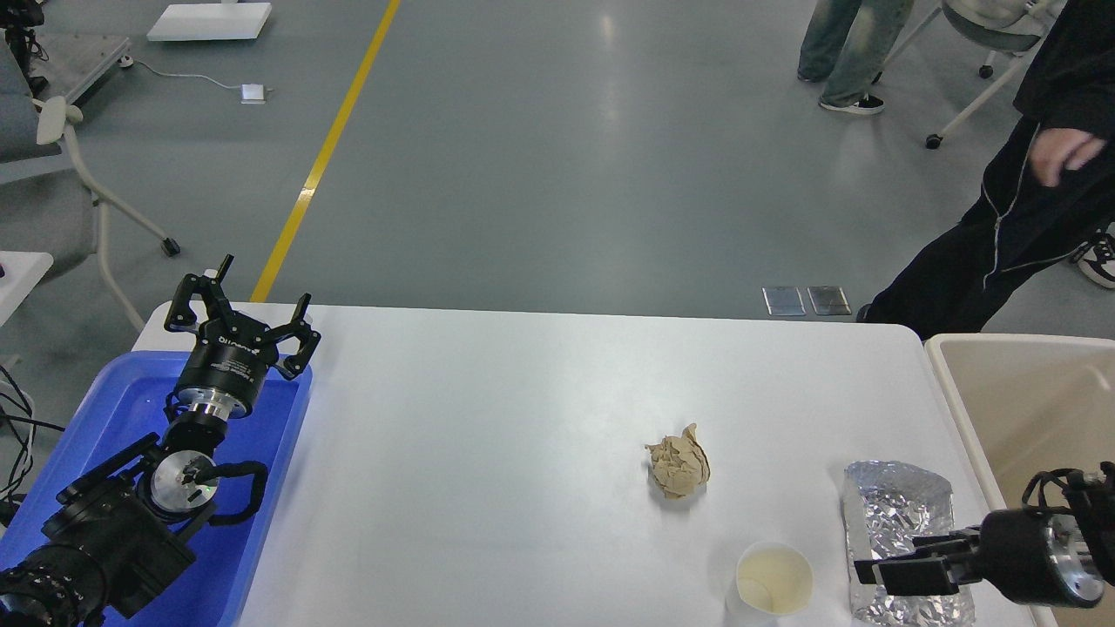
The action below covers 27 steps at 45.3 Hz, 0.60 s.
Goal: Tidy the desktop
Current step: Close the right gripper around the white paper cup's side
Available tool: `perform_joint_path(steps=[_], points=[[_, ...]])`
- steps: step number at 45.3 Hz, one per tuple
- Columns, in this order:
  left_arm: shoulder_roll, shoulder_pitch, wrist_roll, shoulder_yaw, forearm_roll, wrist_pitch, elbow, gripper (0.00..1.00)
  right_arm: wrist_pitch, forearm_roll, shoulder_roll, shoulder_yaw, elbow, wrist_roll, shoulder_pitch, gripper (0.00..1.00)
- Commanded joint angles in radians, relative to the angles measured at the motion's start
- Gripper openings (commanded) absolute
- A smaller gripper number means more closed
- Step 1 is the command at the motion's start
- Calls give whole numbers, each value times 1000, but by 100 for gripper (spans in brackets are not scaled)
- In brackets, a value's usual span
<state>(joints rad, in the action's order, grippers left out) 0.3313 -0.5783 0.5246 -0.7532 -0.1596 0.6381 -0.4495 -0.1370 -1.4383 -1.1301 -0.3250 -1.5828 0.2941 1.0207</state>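
- Desktop (pixel 488 418): a broad white top with rounded corners, filling the lower middle of the head view, with grey floor beyond its far edge.
- On its left end sits a blue tray (pixel 270 488), its long side running toward the near edge.
- The left gripper (pixel 261 305) hangs over the tray's far corner, fingers spread wide apart and pointing away from the robot, nothing between them. The black left arm (pixel 113 531) reaches in across the tray from the lower left.
- Near the middle of the table, a little right, lies a crumpled ball of brown paper (pixel 679 468), on its own and well apart from both arms.
- At the near edge stands a white cup (pixel 773 580), its inside pale yellowish.
- Just right of the cup lies a crinkled silver foil bag (pixel 897 522), flat on the table.
- The right gripper (pixel 906 564) comes in from the lower right, over the near part of the foil bag. Its dark fingers lie stacked from this angle, so I cannot tell whether they are parted or closed, or touching the foil.
- A beige bin (pixel 1019 392) stands against the table's right end.
- Beyond the table, a yellow line (pixel 327 152) crosses the floor, and a person in black (pixel 1019 226) stands at the far right.
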Motion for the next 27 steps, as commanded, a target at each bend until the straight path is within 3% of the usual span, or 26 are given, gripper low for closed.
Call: perform_joint_path(steps=[1, 27], points=[[0, 0, 0, 0, 0, 0, 0, 100, 0, 159, 62, 12, -3, -59, 1, 100], [0, 0, 0, 0, 0, 0, 0, 100, 2, 174, 237, 12, 29, -59, -21, 100]])
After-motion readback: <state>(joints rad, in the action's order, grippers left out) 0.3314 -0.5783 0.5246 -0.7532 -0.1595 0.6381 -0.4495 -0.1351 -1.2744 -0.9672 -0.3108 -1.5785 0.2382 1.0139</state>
